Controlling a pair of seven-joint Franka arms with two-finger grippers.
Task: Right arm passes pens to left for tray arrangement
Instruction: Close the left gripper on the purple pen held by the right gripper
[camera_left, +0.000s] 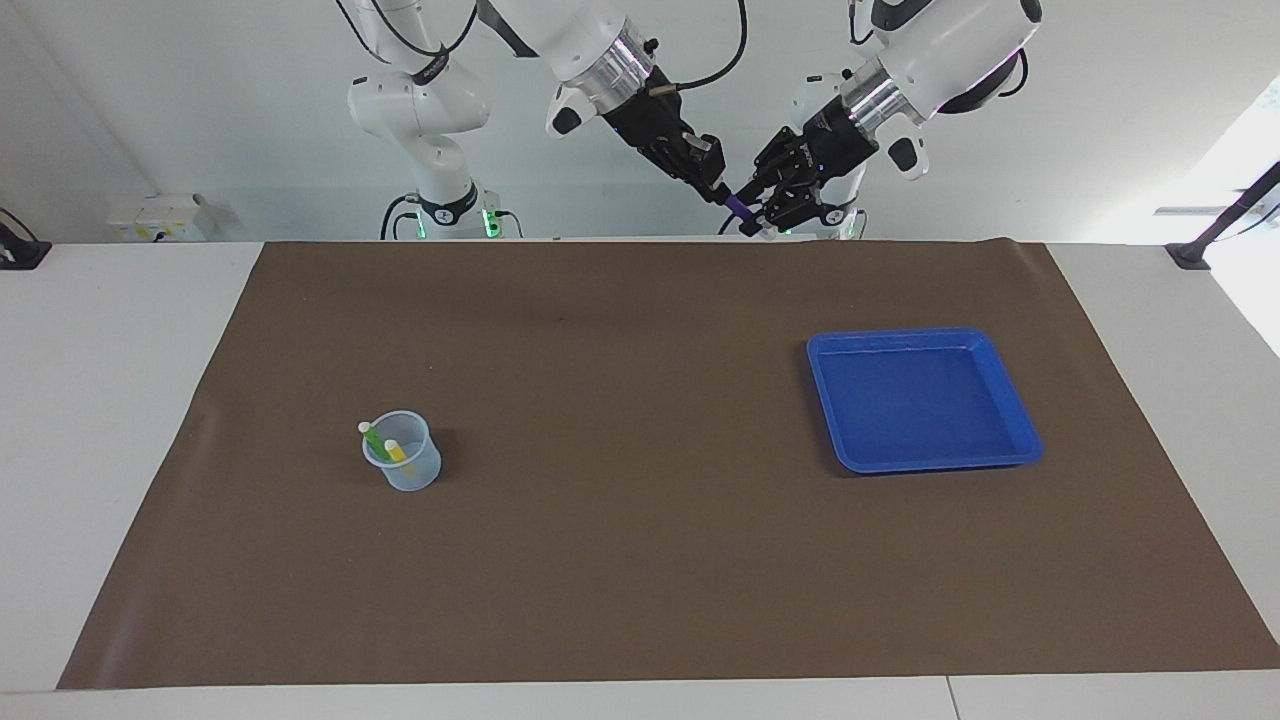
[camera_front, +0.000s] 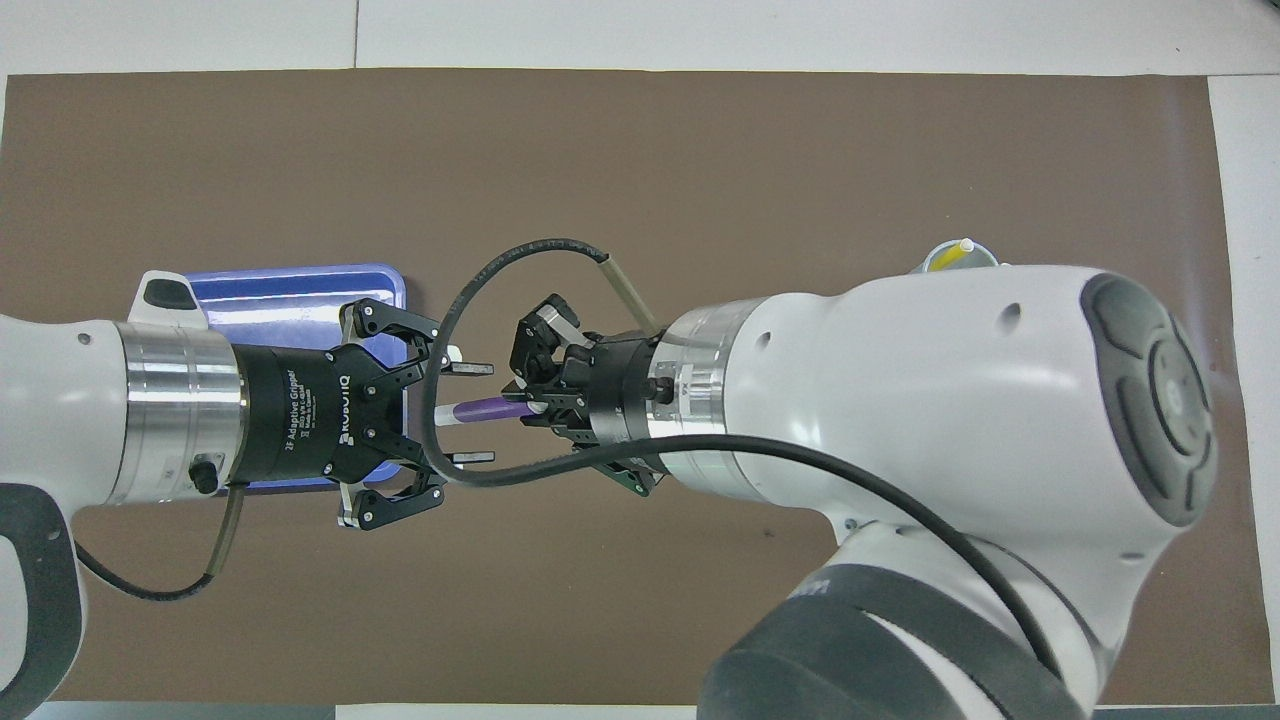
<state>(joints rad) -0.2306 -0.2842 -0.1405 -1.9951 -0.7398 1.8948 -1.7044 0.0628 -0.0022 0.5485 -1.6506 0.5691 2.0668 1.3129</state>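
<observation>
Handover step: your right gripper (camera_front: 535, 402) clamps the purple marker pen (camera_front: 490, 408) above the mat; left gripper (camera_front: 470, 413) brackets its free end, fingers apart. Next: close squarely, release, carry to blue tray (camera_left: 1015, 425).

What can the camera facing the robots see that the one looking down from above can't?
Only the facing view shows the whole cup with the green pen in it, the whole blue tray, and both hands raised high above the brown mat.

Only the overhead view shows the left hand with its fingers apart on either side of the purple pen, not yet pinching it.

Both show the right hand shut on the purple pen, and the yellow pen.
</observation>
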